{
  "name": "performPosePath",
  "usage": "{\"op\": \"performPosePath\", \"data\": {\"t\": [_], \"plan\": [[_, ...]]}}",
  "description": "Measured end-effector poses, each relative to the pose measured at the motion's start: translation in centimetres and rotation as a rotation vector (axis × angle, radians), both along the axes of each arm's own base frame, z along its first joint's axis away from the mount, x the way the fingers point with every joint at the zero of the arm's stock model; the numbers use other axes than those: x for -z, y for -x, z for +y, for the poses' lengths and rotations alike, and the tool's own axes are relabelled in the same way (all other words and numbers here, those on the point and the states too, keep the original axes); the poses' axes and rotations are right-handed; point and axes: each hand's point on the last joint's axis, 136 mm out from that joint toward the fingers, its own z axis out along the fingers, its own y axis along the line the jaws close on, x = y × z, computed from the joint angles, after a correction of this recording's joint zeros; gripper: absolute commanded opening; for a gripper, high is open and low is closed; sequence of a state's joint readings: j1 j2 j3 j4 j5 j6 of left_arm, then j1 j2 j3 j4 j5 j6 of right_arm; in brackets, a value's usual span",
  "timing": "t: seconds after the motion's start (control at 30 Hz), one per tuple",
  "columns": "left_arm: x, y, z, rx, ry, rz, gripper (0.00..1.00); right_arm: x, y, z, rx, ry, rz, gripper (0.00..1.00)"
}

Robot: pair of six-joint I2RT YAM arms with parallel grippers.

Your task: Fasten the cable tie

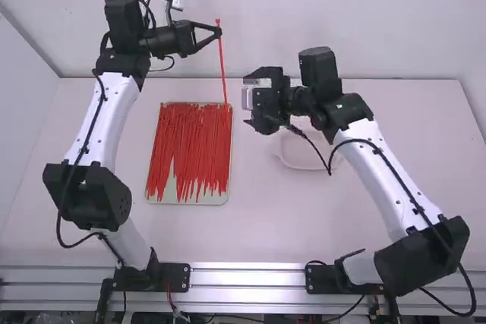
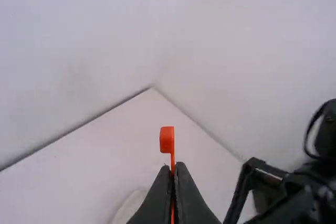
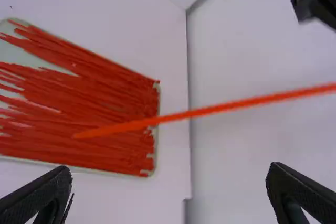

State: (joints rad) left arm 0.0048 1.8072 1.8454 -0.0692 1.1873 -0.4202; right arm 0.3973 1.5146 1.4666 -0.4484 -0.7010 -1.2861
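Surface: white table (image 1: 288, 218), set in a corner of plain white walls.
Cable tie (image 1: 222, 62): one red tie, lifted clear of the table and hanging nearly upright. Its head is uppermost and its tail points down toward the far edge of the tray.
Left gripper (image 1: 218, 33): fingers pressed together on the strap just below the head. In the left wrist view the head stands out past the fingertips.
Right gripper (image 1: 258, 123): fingers spread wide, holding nothing. It sits beside the lower strap, apart from it, to the left of the white bowl (image 1: 304, 158).
Step in hand (judged): taking the free tail so it can be bent round to the head.
Procedure: line the open fingers up across the strap near the tail. Close only when the strap lies between both pads, and leave the very tip free for threading.
Head access: keep the left grip below the head so the slot stays unobstructed.
Caution: the strap is thin and springy. An off-centre pinch is likely to make it twist or slip out.
Surroundings: tray (image 1: 225, 201) loaded with spare red ties (image 1: 190, 149), lying below the hanging tail.
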Motion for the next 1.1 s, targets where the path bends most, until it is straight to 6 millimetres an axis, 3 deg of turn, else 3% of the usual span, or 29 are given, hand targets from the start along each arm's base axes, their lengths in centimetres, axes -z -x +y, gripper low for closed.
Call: {"op": "performPosePath", "data": {"t": [0.1,0.47,0.5,0.7,0.83,1.1], "plan": [[-1.2,1.0,0.1,0.063,0.066,0.078,0.02,-1.2,0.7,1.1,-0.102,-0.028,-0.112,0.99],[-1.6,3.0,-0.3,0.163,0.205,0.525,0.02,-4.0,4.7,2.9,-0.446,-0.208,-0.341,0.98],[-1.6,3.0,-0.4,0.165,0.215,0.564,0.02,-4.5,5.1,2.9,-0.479,-0.231,-0.359,0.92],[-1.5,2.8,-0.3,0.144,0.256,0.691,0.02,-5.6,6.9,2.6,-0.59,-0.306,-0.384,0.8],[-1.4,2.3,-0.2,0.113,0.277,0.725,0.02,-6.0,8.1,2.6,-0.656,-0.34,-0.409,0.65],[-1.5,2.0,-0.1,0.096,0.292,0.753,0.02,-6.5,9.4,2.4,-0.731,-0.384,-0.434,0.51]]}}
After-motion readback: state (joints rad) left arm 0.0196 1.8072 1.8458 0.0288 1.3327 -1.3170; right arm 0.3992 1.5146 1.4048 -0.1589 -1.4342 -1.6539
